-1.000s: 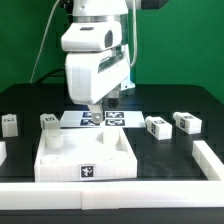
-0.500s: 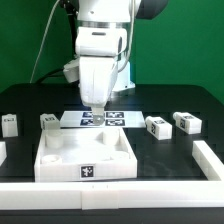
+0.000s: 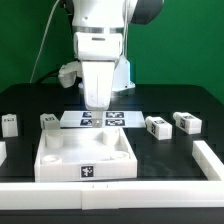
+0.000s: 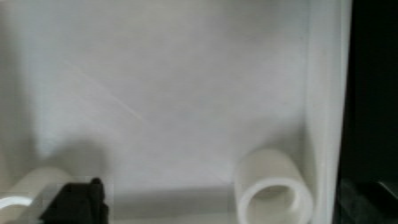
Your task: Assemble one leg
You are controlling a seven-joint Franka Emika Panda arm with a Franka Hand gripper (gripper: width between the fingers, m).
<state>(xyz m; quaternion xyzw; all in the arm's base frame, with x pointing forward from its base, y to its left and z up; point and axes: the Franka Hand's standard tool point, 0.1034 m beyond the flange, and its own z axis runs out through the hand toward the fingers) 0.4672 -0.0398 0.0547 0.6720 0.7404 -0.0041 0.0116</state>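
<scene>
Green backdrop point(image 3: 25, 40), black table point(image 3: 170, 150), usual setup. Front and centre sat the panel point(image 3: 60, 168), with the marker board point(image 3: 120, 118) just behind it. The gripper point(image 3: 96, 108) hung low over the panel's back edge, right where it meets the marker board.

The wrist view was nearly all white panel point(image 4: 178, 100), with a round socket point(image 4: 276, 185) showing and one dark finger point(image 4: 80, 200) poking in at the edge. The jaws were apart. I couldn't see anything in them.

None of the four legs was on the panel yet. The nearest leg point(image 3: 48, 121) sat on the table by the panel's back corner, on the exterior view's left of the gripper and just beside the marker board's end. Another leg point(image 3: 8, 123) was further out that way, and two more point(image 3: 157, 126) point(image 3: 186, 122) sat on the exterior view's right, a longer reach.

So my guess is that the next move is a sideways hop toward the exterior view's left, then down. That leg looked stubby and roughly upright, but it was too small to call its long axis for sure.
</scene>
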